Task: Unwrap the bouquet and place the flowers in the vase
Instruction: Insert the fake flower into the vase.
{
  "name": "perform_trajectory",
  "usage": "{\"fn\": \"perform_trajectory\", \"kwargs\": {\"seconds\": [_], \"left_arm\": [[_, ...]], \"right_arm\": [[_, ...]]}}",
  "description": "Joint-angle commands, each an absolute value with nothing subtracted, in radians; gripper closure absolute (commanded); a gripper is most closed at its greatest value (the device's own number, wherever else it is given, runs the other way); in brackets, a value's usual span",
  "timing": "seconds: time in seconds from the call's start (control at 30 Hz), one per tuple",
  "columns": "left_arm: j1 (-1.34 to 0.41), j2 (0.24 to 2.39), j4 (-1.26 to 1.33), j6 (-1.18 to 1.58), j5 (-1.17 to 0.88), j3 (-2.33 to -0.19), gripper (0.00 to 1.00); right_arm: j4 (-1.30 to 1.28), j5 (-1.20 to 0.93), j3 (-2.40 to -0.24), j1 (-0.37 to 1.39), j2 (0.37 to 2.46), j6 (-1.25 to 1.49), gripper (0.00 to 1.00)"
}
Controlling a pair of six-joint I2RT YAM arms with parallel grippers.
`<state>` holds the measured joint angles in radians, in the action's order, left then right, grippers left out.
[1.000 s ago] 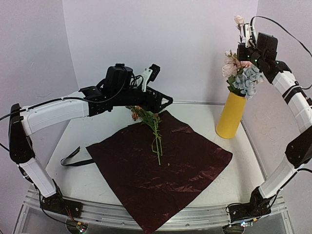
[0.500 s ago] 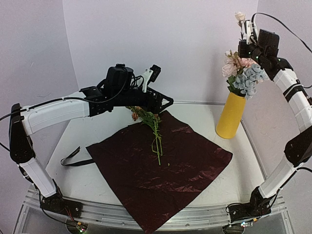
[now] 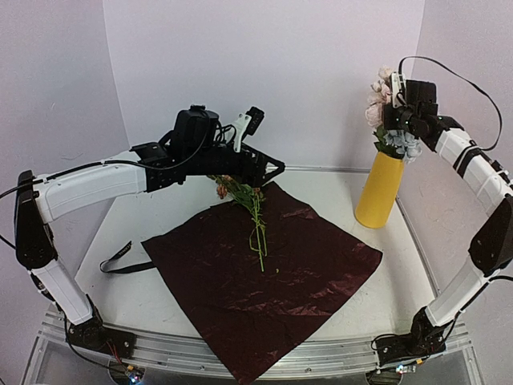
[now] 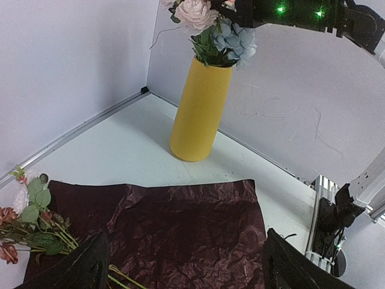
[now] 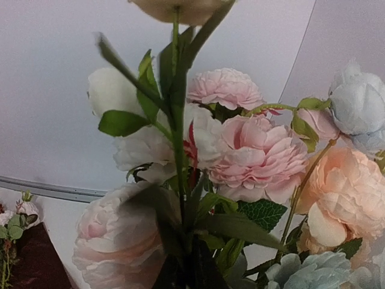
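The mustard-yellow vase (image 3: 380, 192) (image 4: 198, 108) stands at the back right and holds several pink, white and pale blue flowers (image 3: 398, 140) (image 5: 258, 156). Just above its mouth, my right gripper (image 3: 398, 87) (image 5: 192, 277) is shut on a thin green flower stem (image 5: 179, 138) that stands among those blooms. The dark red wrap (image 3: 264, 273) (image 4: 180, 229) lies spread flat. More flowers (image 3: 248, 200) (image 4: 30, 223) lie on its far edge. My left gripper (image 3: 268, 170) (image 4: 192, 271) hovers open above them with nothing between its fingers.
A black ribbon (image 3: 120, 261) lies on the white table left of the wrap. Walls close off the back and both sides. The table's metal front rail (image 3: 240, 357) runs between the arm bases.
My right gripper has come down and slightly left with its flower, whose head now sits among the blooms in the vase. The left arm, wrap and loose flowers have not moved.
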<state>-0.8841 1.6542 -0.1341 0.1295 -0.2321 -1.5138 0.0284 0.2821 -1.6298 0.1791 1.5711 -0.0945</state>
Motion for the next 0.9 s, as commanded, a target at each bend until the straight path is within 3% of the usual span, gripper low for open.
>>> {"fn": "perform_trajectory", "kwargs": {"seconds": [0.0, 0.2, 0.47, 0.87], "left_arm": [[-0.879, 1.601, -0.135, 0.127, -0.23, -1.505, 0.11], [-0.879, 1.603, -0.136, 0.132, -0.233, -1.508, 0.11], [-0.879, 1.63, -0.135, 0.149, -0.224, -1.514, 0.11], [-0.879, 1.734, -0.131, 0.257, -0.017, -1.569, 0.1]], "right_arm": [[0.06, 0.307, -1.654, 0.177, 1.502, -0.072, 0.69], [0.061, 0.241, -1.706, 0.177, 1.462, -0.083, 0.4], [0.062, 0.025, -1.748, 0.177, 1.408, -0.021, 0.14], [0.024, -0.133, -1.697, 0.177, 1.357, 0.276, 0.02]]}}
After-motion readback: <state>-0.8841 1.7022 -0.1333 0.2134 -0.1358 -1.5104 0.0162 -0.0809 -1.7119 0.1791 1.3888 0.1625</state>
